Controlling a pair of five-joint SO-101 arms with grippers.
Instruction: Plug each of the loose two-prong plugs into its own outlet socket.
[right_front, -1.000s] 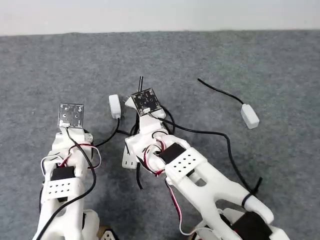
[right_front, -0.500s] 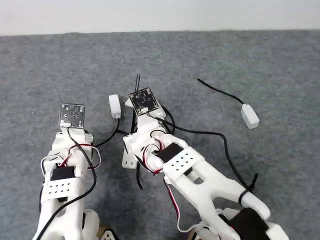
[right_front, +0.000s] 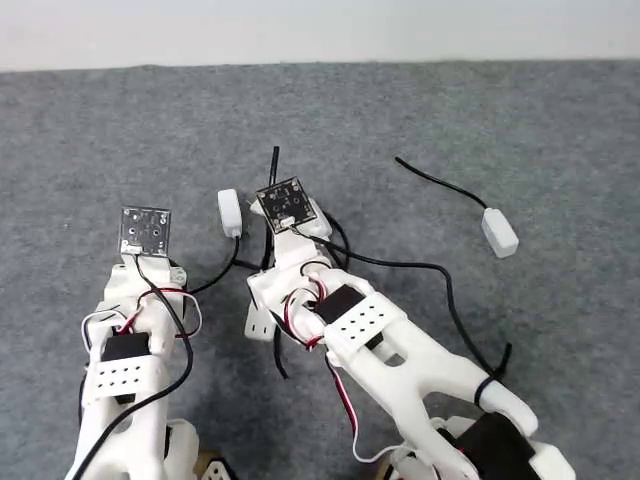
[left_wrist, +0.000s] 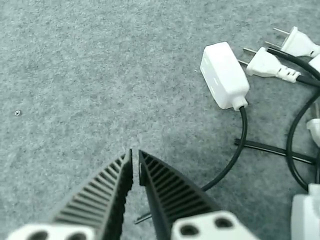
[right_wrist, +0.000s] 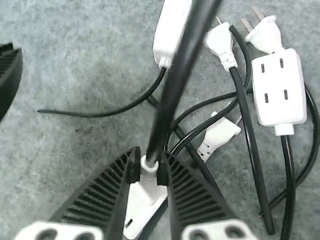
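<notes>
My right gripper (right_wrist: 149, 167) is shut on a white two-prong plug (right_wrist: 145, 195), and its black cord (right_wrist: 175, 80) runs up and away from the fingers. Beyond it on the grey mat lie a white outlet block (right_wrist: 278, 85) with its sockets facing up, a second white outlet block (right_wrist: 172, 27), and three loose white plugs (right_wrist: 220, 40) (right_wrist: 265, 27) (right_wrist: 217, 135). From above, the right gripper (right_front: 290, 205) stands just right of an outlet block (right_front: 230, 212). My left gripper (left_wrist: 135, 160) is shut with nothing in it, above bare mat, and an outlet block (left_wrist: 224, 75) and plugs (left_wrist: 267, 62) lie past it.
Black cords (right_front: 400, 265) tangle around the right arm and trail to the right. Another white block (right_front: 500, 232) on its own cord lies far right. Grey mat (right_front: 120, 130) covers the table, with open room at the back and left.
The right arm has drifted slightly left with the plug, and the cord end sticking out past it has shifted with it. The left arm has stayed still.
</notes>
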